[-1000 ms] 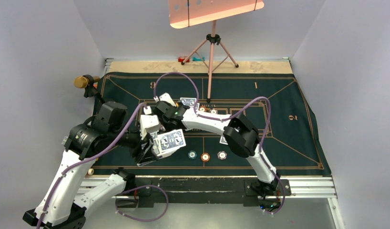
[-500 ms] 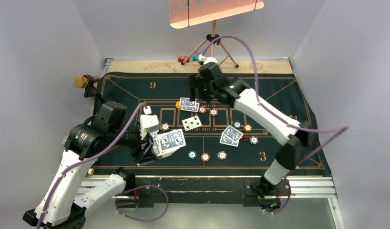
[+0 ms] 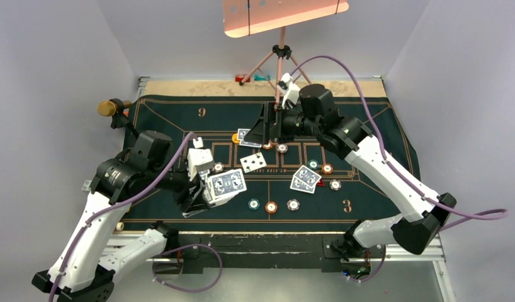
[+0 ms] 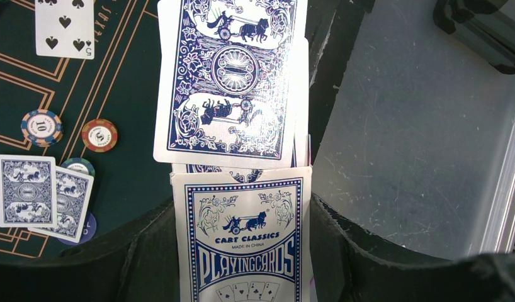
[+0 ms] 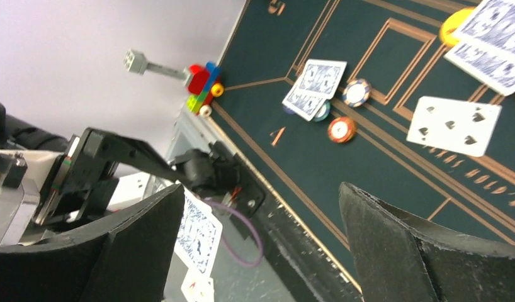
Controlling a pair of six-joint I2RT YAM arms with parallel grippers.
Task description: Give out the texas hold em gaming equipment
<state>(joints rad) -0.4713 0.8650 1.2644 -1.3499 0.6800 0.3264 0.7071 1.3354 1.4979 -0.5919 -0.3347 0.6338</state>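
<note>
blue-backed cards [image 4: 230, 75], white borders, chariot motif

Bare felt mat [image 3: 376, 126] far right; tripod [image 3: 281, 50] perhaps just beside right gripper [image 3: 260, 129].

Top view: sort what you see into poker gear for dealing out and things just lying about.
Job: card deck, face-up card, face-down card pair, near row of chips, yellow disc.
Lying about: pink tripod, red piece at the far edge, brass-coloured knob, felt mat.
</note>
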